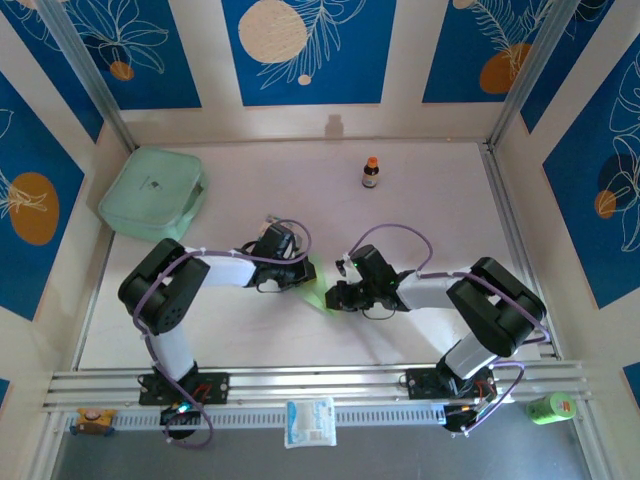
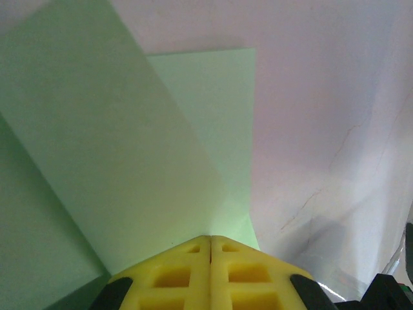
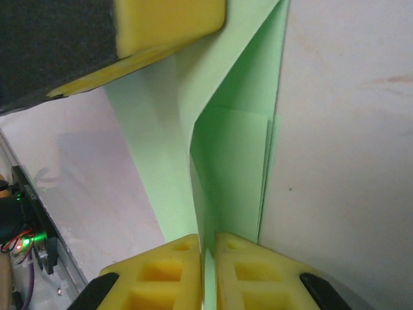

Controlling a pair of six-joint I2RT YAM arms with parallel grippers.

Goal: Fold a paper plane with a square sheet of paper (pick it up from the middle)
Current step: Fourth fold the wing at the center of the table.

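The square sheet of paper (image 1: 318, 286) is pale lime-green, partly folded, and stands up from the table between the two arms. My left gripper (image 1: 305, 272) reaches it from the left. In the left wrist view that gripper (image 2: 210, 237) has its yellow pads pressed together, shut on the paper (image 2: 129, 142), which fans out ahead. My right gripper (image 1: 333, 294) faces it from the right. In the right wrist view the right gripper (image 3: 206, 237) shows a narrow gap, with a raised fold of the paper (image 3: 232, 161) running through it. The left gripper's yellow finger (image 3: 168, 22) is at the top.
A mint-green plastic box (image 1: 153, 192) sits at the back left and a small brown bottle (image 1: 371, 172) at the back middle. A white packet (image 1: 310, 421) and a green object (image 1: 548, 407) lie in front of the metal rail (image 1: 320, 383).
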